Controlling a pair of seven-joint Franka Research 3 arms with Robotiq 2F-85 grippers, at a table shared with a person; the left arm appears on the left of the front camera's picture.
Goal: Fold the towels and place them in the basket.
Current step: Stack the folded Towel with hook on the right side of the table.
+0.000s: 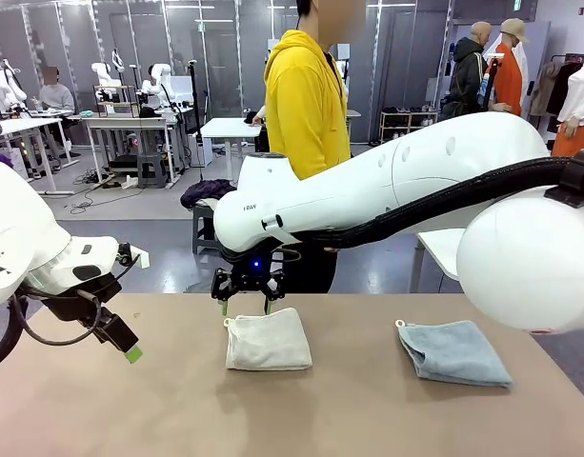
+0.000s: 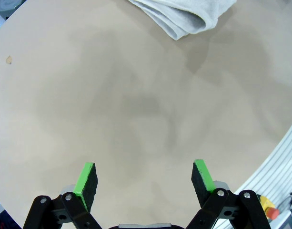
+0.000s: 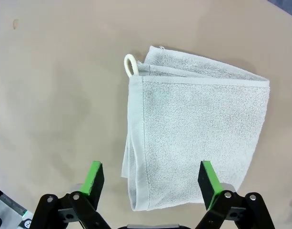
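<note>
Front view: a tan table [image 1: 301,419] runs across the lower half. Two towels lie on it, each already folded into a small square. The cream-white towel [image 1: 268,340] sits near the centre; the grey-blue towel [image 1: 454,351] lies well apart at its 3 o'clock. The right arm reaches across from the picture's right, and the right gripper [image 1: 246,307] hovers at the cream towel's 11 o'clock corner, jaws spread, holding nothing. The left gripper [image 1: 120,343] hangs above bare table at the cream towel's 9 o'clock; its spread is hard to judge here. A person in a yellow top [image 1: 306,95] stands at the far side.

Left wrist view: the green pads [image 2: 86,179] stand wide apart over bare table, empty. A folded edge of the cream-white towel [image 2: 176,16] shows at 12 o'clock.

Right wrist view: the pincer's green pads [image 3: 94,176] are wide open and empty, straddling the near edge of the cream-white towel [image 3: 198,138], whose white loop tag [image 3: 130,64] lies at 11 o'clock.

Judgement: folding looks done, and moving the right gripper clear of the cream towel is the step in hand. The next move calls for rising and drawing off to the right, jaws empty.
</note>
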